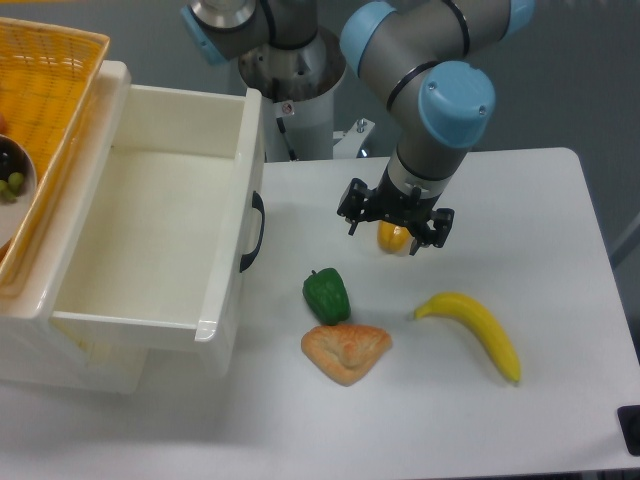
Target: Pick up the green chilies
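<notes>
- Near the middle of the white table [560, 200], the green chilies [327, 296] are found: a single small, glossy dark-green pepper, lobed and blocky, lying free on the tabletop and held by nothing.
- At about 5 o'clock from the pepper, touching or almost touching it, a golden-brown triangular pastry [345, 351] is seen.
- At about 3 o'clock from the pepper, well apart, a yellow banana [474, 327] is laid, with its stem end pointed toward the pepper.
- At about 1 o'clock from the pepper, a yellow-orange pepper [392, 238] is partly hidden behind the tool of the arm.
- Directly over that yellow-orange pepper the gripper [396, 222] is held, away from the green one; whether its fingers are spread or closed cannot be told from this view, nor whether anything is touched.
- At 9 o'clock from the green pepper, a white open drawer [150, 240] with a black handle [252, 232] is seen near it.
- At about 10 o'clock, at the far left edge, a yellow wicker basket [50, 70] is set over the white unit, and small dark and olive-green grapes [12, 180] are seen in a bowl there.
</notes>
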Motion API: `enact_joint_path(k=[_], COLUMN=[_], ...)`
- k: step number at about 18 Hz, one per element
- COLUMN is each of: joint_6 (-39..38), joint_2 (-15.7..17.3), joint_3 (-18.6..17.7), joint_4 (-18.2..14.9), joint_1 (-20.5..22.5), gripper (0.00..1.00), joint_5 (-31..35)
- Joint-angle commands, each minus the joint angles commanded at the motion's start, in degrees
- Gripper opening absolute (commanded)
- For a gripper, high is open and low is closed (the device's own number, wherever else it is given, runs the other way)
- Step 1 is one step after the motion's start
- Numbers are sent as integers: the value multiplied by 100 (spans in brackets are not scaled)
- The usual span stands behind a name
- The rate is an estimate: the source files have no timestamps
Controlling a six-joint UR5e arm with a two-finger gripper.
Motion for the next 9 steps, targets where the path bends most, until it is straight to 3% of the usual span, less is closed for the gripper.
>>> enact_joint_path(k=[5,9], joint_6=[-35,-79], joint_2=[-17,-9], joint_3=[9,-298], joint_4=[9,35], joint_1=[-9,-44], gripper=[100,100], joint_5=[-17,0])
